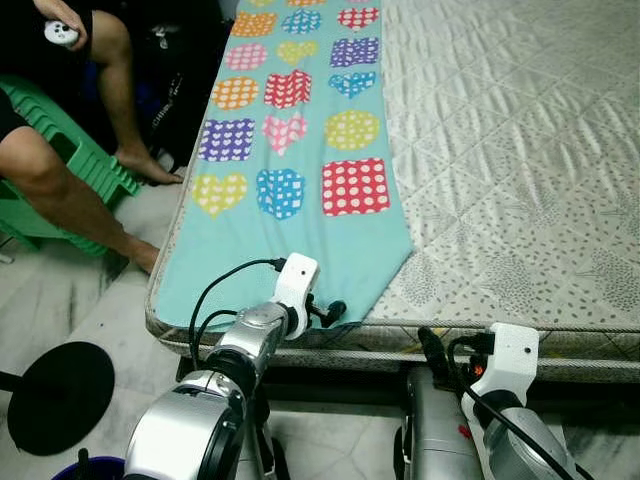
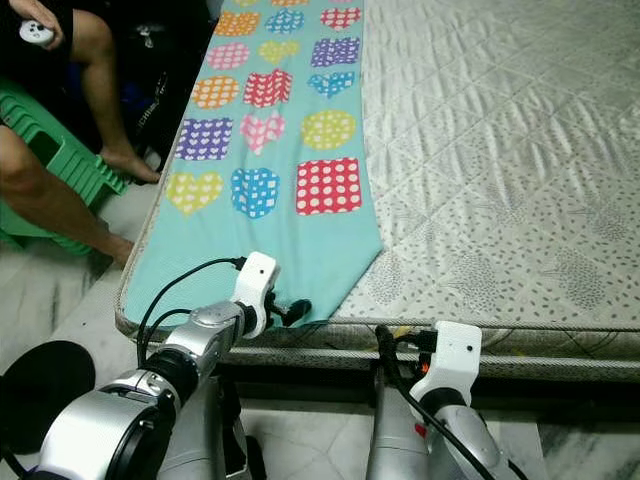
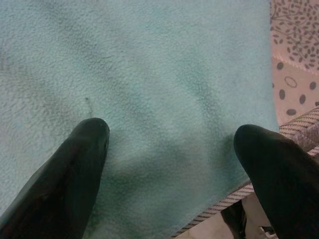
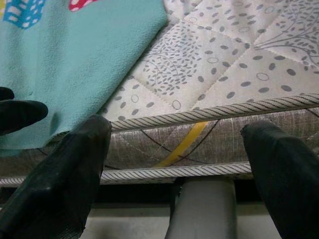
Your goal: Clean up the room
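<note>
A long teal blanket (image 1: 300,150) printed with dotted hearts, squares and circles lies along the left side of a quilted mattress (image 1: 520,150). My left gripper (image 1: 333,312) hovers over the blanket's near corner at the mattress edge, open, its two fingers (image 3: 75,169) spread above the teal fleece (image 3: 149,89) with nothing between them. My right gripper (image 1: 432,348) is higher, in front of the mattress side (image 4: 199,134), open and holding nothing.
A person sits on a green plastic chair (image 1: 70,160) at the left, bare legs (image 1: 60,200) on the floor, a white controller (image 1: 62,35) in one hand. A round black base (image 1: 55,395) stands on the tiled floor at lower left. The bed edge is right before me.
</note>
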Robot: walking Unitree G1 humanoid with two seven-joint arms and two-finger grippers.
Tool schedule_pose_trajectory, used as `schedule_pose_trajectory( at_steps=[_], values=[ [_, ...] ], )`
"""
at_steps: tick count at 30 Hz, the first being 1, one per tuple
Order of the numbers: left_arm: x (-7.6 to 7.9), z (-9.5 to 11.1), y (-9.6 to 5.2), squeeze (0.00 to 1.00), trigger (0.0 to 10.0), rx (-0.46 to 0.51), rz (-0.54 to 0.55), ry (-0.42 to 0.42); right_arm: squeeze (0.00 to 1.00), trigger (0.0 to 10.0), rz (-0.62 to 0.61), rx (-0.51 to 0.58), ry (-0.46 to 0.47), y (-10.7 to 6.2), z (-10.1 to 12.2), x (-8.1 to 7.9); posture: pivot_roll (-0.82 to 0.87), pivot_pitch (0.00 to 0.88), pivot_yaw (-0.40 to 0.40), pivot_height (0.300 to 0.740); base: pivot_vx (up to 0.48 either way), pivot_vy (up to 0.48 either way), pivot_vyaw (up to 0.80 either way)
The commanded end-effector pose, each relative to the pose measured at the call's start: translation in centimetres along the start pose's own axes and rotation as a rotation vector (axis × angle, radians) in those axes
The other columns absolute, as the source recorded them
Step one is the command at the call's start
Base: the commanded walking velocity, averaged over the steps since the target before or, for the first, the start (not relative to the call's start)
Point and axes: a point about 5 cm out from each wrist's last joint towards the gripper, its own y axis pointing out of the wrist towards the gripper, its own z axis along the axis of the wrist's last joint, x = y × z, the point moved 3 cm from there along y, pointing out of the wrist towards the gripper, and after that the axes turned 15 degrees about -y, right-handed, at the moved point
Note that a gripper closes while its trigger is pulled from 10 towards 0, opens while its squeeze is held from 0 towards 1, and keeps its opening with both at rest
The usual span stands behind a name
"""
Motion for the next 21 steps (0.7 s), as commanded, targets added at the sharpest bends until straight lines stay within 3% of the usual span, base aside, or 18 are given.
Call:
schedule_pose_trajectory(
  at_steps=[1, 6, 7, 10, 11, 13, 14, 15, 16, 21],
  values=[
    [-0.5, 0.2, -0.1, 0.0, 10.0, 0.01, 0.028, 0.007, 0.0, 10.0, 0.015, 0.011, 0.01, -0.2, 0.2, -0.3, -0.24, 0.227, 0.125, 0.586, 0.0, 0.0, 0.0],
    [-1.6, 1.3, -0.7, 0.0, 10.0, 0.113, 0.066, -0.038, 0.0, 10.0, 0.012, 0.021, 0.012, 0.3, 0.4, -0.3, -0.22, 0.215, 0.127, 0.586, 0.0, 0.0, 0.0],
    [-2.7, 1.3, -1.4, 0.0, 10.0, 0.181, 0.094, -0.096, 0.0, 10.0, -0.005, 0.05, 0.028, 0.6, 0.8, 0.1, -0.2, 0.201, 0.129, 0.586, 0.0, 0.0, 0.0],
    [-3.5, 1.1, -2.5, 0.0, 10.0, 0.256, 0.113, -0.147, 0.0, 10.0, -0.016, 0.072, 0.04, 1.0, 1.2, 0.4, -0.19, 0.191, 0.13, 0.586, 0.0, 0.0, 0.0],
    [-3.5, 1.1, -2.5, 0.0, 10.0, 0.256, 0.113, -0.147, 0.0, 10.0, -0.016, 0.072, 0.04, 1.0, 1.2, 0.4, -0.19, 0.191, 0.13, 0.586, 0.0, 0.0, 0.0],
    [-3.9, 0.6, -4.3, 0.0, 10.0, 0.323, 0.133, -0.17, 0.0, 10.0, -0.017, 0.079, 0.05, 1.3, 1.3, 0.4, -0.18, 0.179, 0.13, 0.586, 0.0, 0.0, 0.0],
    [-3.9, 0.6, -4.3, 0.0, 10.0, 0.323, 0.133, -0.17, 0.0, 10.0, -0.017, 0.079, 0.05, 1.3, 1.3, 0.4, -0.18, 0.179, 0.13, 0.586, 0.0, 0.0, 0.0],
    [-4.4, -0.5, -7.1, 0.0, 10.0, 0.386, 0.181, -0.2, 0.0, 10.0, -0.019, 0.085, 0.055, 1.9, 1.3, 0.5, -0.16, 0.153, 0.129, 0.586, 0.0, 0.0, 0.0],
    [-4.4, -0.5, -7.1, 0.0, 10.0, 0.386, 0.181, -0.2, 0.0, 10.0, -0.019, 0.085, 0.055, 1.9, 1.3, 0.5, -0.16, 0.153, 0.129, 0.586, 0.0, 0.0, 0.0],
    [-5.1, -2.4, -12.7, 0.0, 10.0, 0.502, 0.296, -0.209, 0.0, 10.0, -0.009, 0.106, 0.053, 3.2, 1.9, 0.6, -0.12, 0.12, 0.119, 0.586, 0.0, 0.0, 0.0]
  ],
)
